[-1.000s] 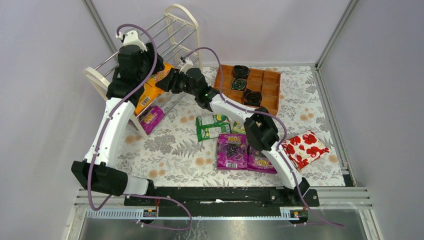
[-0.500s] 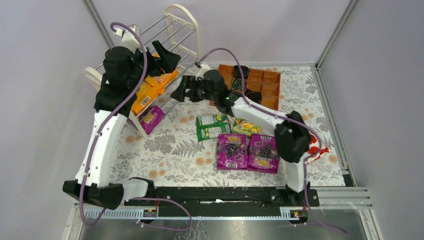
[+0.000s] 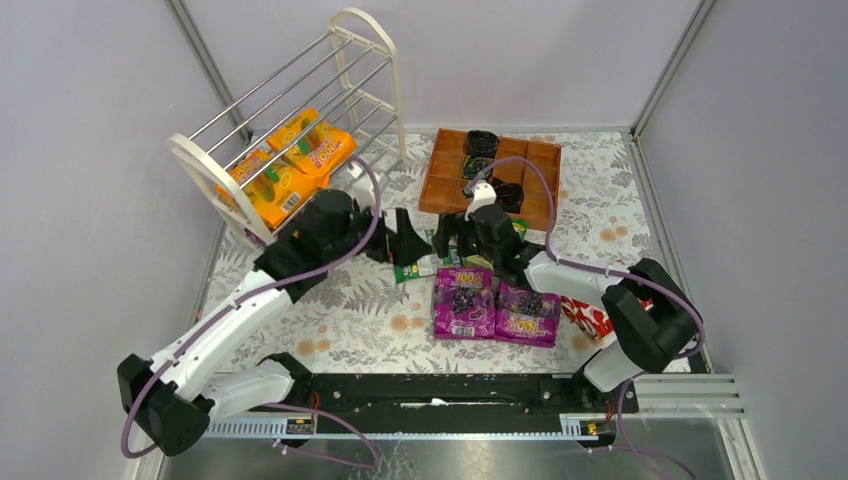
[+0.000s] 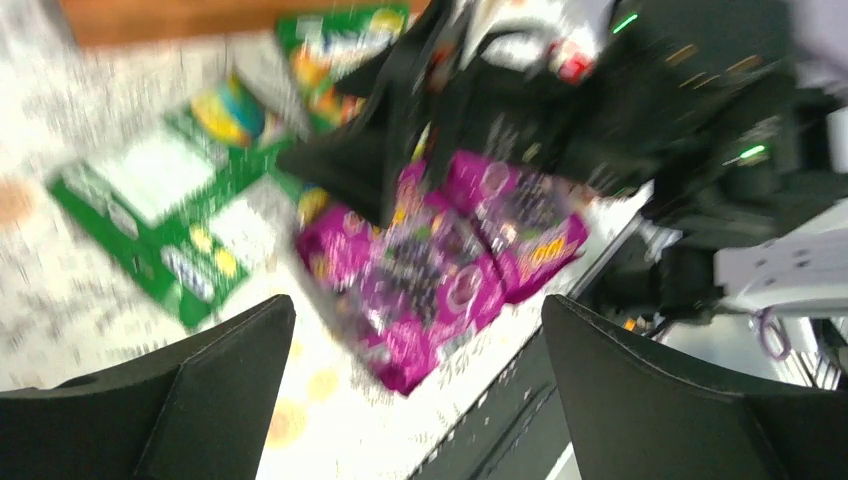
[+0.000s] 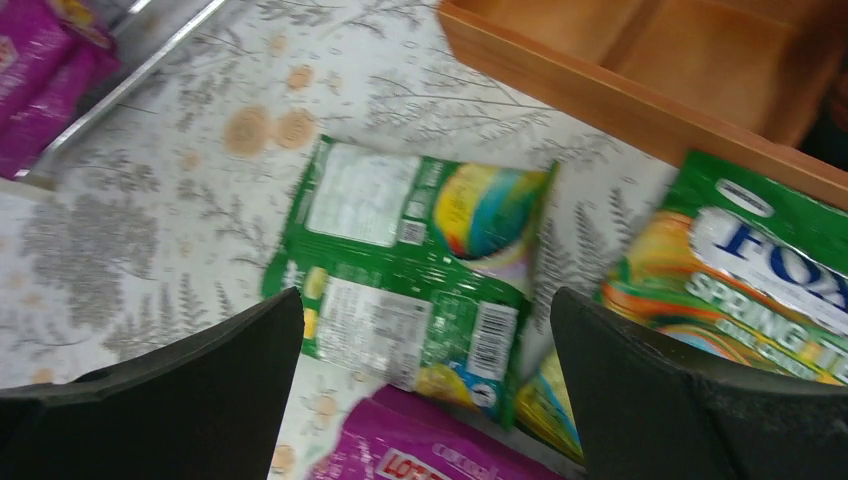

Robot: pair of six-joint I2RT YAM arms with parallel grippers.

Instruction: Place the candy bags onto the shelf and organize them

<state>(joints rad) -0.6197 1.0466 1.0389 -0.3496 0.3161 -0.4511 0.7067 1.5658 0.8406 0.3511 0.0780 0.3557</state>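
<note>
The shelf (image 3: 372, 55) stands at the back left, and orange candy bags (image 3: 295, 160) lie on its silver rods. Two purple candy bags (image 3: 463, 300) lie side by side on the floral table, blurred in the left wrist view (image 4: 440, 260). A green candy bag (image 5: 420, 270) lies flat beyond them, with another green one (image 5: 760, 270) beside it against the tray. My left gripper (image 3: 405, 240) is open and empty, high over the table beside the green bag. My right gripper (image 3: 452, 240) faces it, open over the green bag, its fingers (image 5: 200, 380) holding nothing.
An orange-brown wooden tray (image 3: 445, 180) holding black coils (image 3: 482, 143) sits behind the bags. A red-and-white floral package (image 3: 588, 316) lies at the right, partly under my right arm. Another purple bag (image 5: 40, 70) lies by a shelf rod. The two grippers are close together.
Both arms left the shelf and came down toward the bags on the table. Both grippers opened. The orange bags stayed on the shelf.
</note>
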